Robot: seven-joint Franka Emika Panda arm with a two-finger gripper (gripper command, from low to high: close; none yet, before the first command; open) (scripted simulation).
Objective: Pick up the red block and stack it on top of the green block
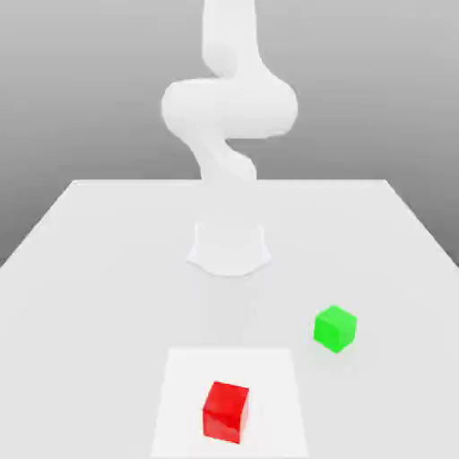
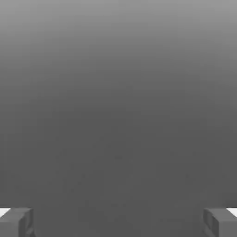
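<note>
Judging from current layout: task at start, approx. nothing done. Red block (image 1: 225,411) sits on table (image 1: 108,251), near front edge in exterior view, resting on a slightly brighter rectangular patch (image 1: 269,376) of the surface. Green block (image 1: 335,328) sits farther back and toward exterior view's right, flat on table, well apart from red block, not touching it. Nothing stacked on green block; top face bare. Arm (image 1: 229,103) stands upright behind both blocks, rising from round base (image 1: 229,246) at table centre, well apart from either cube. Gripper (image 2: 118,222) seen in hand view w/ two fingertips (image 2: 16,222) set far apart at opposite edges of frame: jaws wide, nothing between them, no contact w/ any obj. Plain grey background beyond fingertips in hand view. Remaining steps, as judged: bring gripper over red block, lower w/ jaws straddling two opposite faces, close, lift clear of table, carry toward exterior view's right and back, align above green block, set down square, release, retreat. Alignment at placement likely most critical, since both cubes appear approx. same size and leave little margin for offset. Containers: none visible; no tray, bin or box on table, hence no contents to report.
</note>
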